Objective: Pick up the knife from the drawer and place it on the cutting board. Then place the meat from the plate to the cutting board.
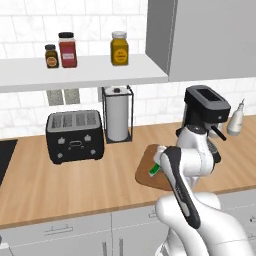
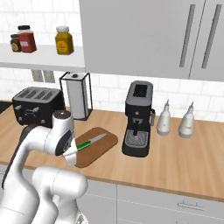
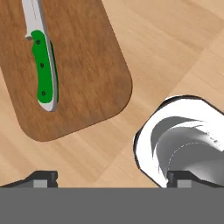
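Your gripper point(image 3: 111, 177) stands wide, both fingertips point(image 3: 43, 177) spread apart with nothing between them. The knife point(image 3: 42, 65) lies flat on the cutting board point(image 3: 83, 65), well ahead of the fingertips and off toward the left tip's side in the hand view, green handle nearest the gripper, blade pointing away. The board's rounded near edge sits ahead of the tips, on the wooden countertop point(image 3: 175, 48).

No readable text, labels or brands; spice jar point(image 1: 67, 49) labels too blurred.
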Robot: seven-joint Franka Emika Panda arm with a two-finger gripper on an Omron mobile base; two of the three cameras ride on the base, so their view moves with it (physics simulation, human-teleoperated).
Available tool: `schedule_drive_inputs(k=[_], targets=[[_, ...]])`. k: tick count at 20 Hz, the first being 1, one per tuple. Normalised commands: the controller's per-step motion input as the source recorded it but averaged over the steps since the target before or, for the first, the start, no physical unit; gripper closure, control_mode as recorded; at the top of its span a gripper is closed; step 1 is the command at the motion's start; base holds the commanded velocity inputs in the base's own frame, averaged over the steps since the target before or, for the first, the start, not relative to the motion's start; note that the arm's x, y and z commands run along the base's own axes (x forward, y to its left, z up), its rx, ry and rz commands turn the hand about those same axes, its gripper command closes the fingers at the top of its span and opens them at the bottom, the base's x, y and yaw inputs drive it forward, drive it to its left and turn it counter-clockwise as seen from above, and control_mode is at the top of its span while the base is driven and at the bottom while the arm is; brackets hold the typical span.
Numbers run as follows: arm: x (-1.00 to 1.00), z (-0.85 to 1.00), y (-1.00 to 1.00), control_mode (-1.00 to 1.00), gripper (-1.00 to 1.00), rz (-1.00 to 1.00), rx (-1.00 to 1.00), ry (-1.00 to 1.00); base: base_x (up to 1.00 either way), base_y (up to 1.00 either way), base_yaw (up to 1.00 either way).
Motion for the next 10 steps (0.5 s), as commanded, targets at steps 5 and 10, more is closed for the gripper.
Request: schedule_drive_inputs(k=[5,10], targets=[[-0.12,-0.11,0.00,1.00,-1.00,0.00,-0.02,0.03,-0.21,0.00,0.00],[0.00,0.00,0.00,1.00,-1.00,0.00,0.00,0.00,-0.93,0.00,0.02]])
